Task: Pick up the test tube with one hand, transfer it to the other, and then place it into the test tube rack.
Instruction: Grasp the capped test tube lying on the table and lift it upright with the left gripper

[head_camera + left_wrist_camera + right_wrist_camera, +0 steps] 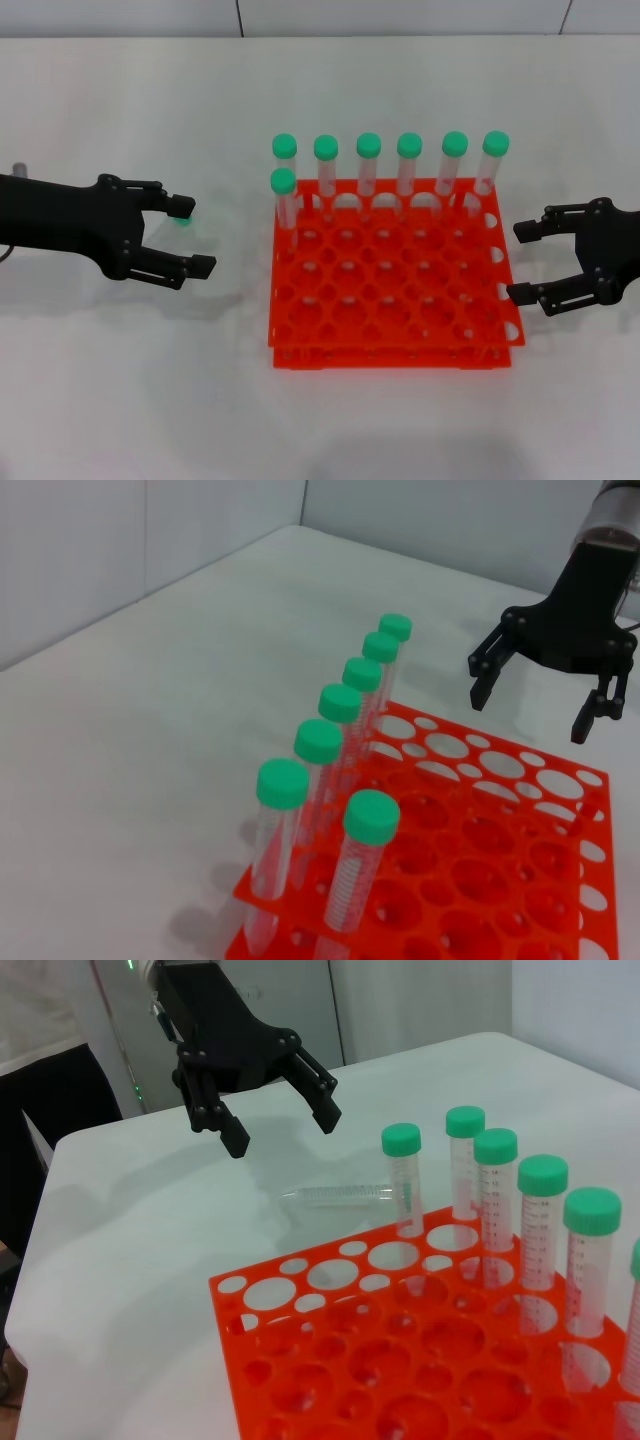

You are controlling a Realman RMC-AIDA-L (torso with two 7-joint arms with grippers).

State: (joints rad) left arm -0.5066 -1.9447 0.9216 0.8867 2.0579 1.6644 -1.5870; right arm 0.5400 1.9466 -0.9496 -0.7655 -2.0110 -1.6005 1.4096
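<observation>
Black and claw-fingered, the left gripper (187,237) hovered over the white table (120,400) to the left of the rack, its fingers spread and holding nothing. Beneath and between them lay the slim clear plastic test tube (340,1194) with a green screw cap, flat on the tabletop, its cap (182,219) showing just beside the farther fingertip. To do the pick well, the claw would likely need to descend straight down with the tube centred between the fingers, then close across the barrel rather than the cap, leaving free length for the handover. Further right stood the square bright orange plastic test tube rack (390,345), with seven green-capped tubes (409,160) upright along its far rows. At the rack's right edge waited the black right gripper (527,262), likewise released and empty, near but not touching the rack.
</observation>
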